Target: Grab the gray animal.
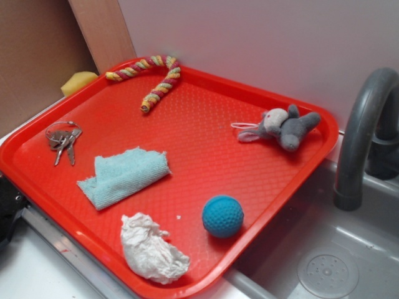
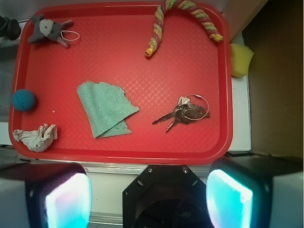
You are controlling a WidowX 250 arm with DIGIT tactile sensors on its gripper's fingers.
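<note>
— Where's the gray animal?

— Far corner of the red tray (image 2: 121,156), top-left in my wrist view. Gray plush (image 2: 47,30) w/ dark body and limbs, paler head, floppy ears, thin white loop (image 2: 71,34) trailing off toward the tray's middle. In the exterior view same toy (image 1: 285,126) lies near the tray rim, just by the gray faucet (image 1: 361,134) and the sink (image 1: 327,261). Lying flat, nothing touching it.

— And your claw?

— My gripper (image 2: 148,199) sits at the bottom of the wrist view, off the tray's near edge. Fingers (image 2: 64,197) spread wide apart, nothing between them, pads glowing cyan. Well apart from the plush; whole tray lies between us.

— What else is on the tray?

— Blue textured ball (image 2: 23,100) at the left edge, crumpled white tissue (image 2: 35,137) just below it near the corner. Teal cloth (image 2: 105,108), partly folded, approx mid-tray. Bunch of keys on a ring (image 2: 184,113) right of the cloth. Striped rope toy (image 2: 183,19), bent like a cane, along the far edge. None of it touches the plush; ball is the nearest, same side but well down from it.

— Anything off the tray?

— Yellow sponge (image 2: 241,59) just beside the right rim. Can't tell more abt it, partly hidden in the exterior view.
</note>
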